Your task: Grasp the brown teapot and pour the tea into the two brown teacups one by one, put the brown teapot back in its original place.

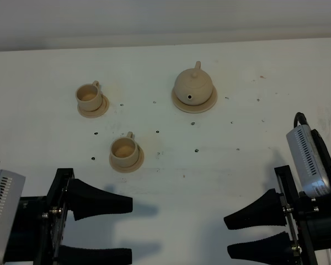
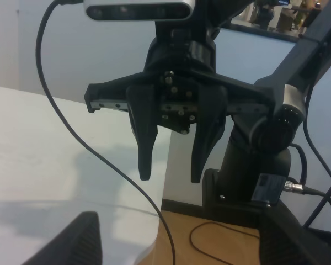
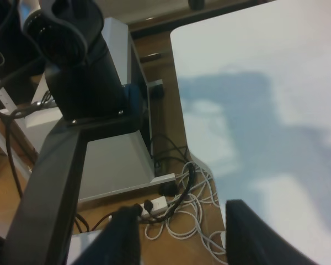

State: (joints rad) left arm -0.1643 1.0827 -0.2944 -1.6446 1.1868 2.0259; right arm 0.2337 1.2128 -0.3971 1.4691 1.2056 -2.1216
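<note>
The brown teapot (image 1: 193, 83) sits on its wide saucer (image 1: 209, 103) at upper centre-right of the overhead frame, on a white table (image 1: 254, 143). Two brown teacups stand on small saucers to its left: the far teacup (image 1: 89, 95) at upper left, the near teacup (image 1: 124, 149) lower down. At the bottom corners, the left gripper (image 1: 131, 229) gapes wide and the right gripper (image 1: 227, 236) is parted more narrowly. Both are empty, well apart from the crockery.

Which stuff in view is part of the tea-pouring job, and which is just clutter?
Job:
brown teapot
wide saucer under it
far teacup
near teacup

Lying about:
floor cables
dark specks on the table
</note>
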